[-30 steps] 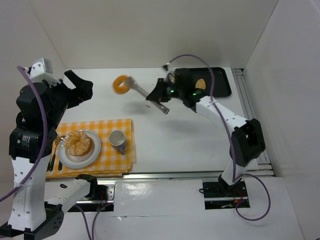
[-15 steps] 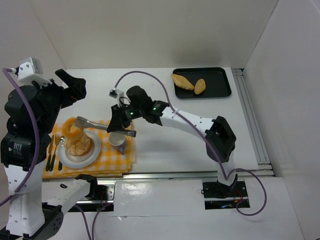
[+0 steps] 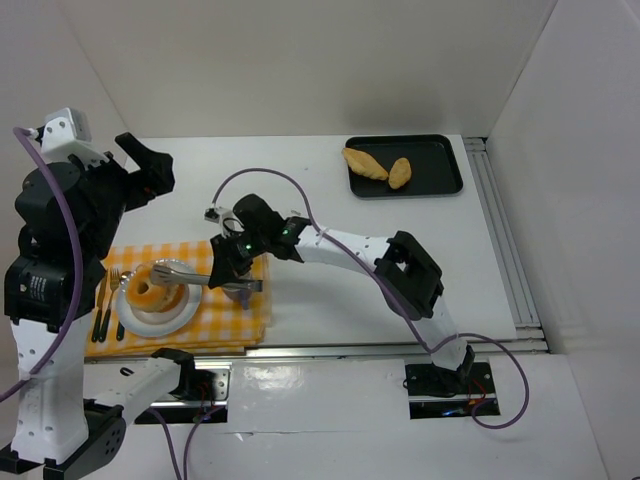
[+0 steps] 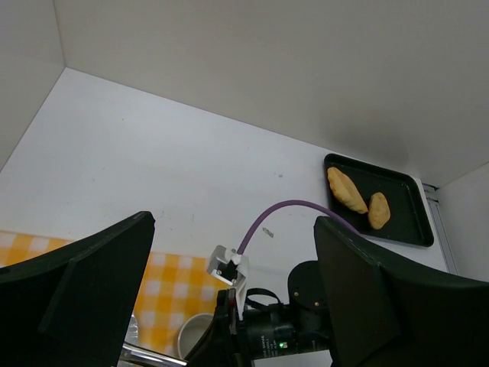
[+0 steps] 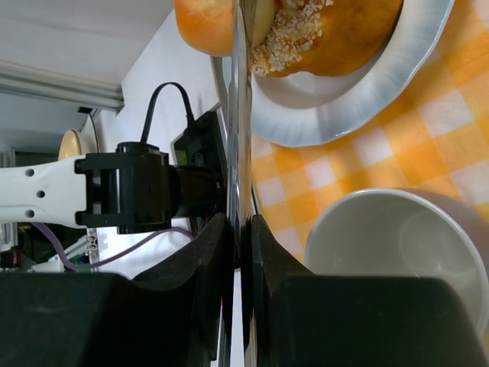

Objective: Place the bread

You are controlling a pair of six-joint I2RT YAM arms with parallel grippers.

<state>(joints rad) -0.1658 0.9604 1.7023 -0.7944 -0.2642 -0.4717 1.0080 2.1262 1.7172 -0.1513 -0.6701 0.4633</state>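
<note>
Right gripper clamped on metal tongs. Tong tips at golden ring-shaped bread, out beyond gripper. Bread against seeded bun on white plate, on yellow checked cloth, counter's near-left corner. Left gripper high over left edge, jaws apart, empty.

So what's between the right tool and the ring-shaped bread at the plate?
Only the metal tongs, gripped by the right tool, span it, running over the checkered cloth to the ring-shaped bread. The top view shows this best.
</note>
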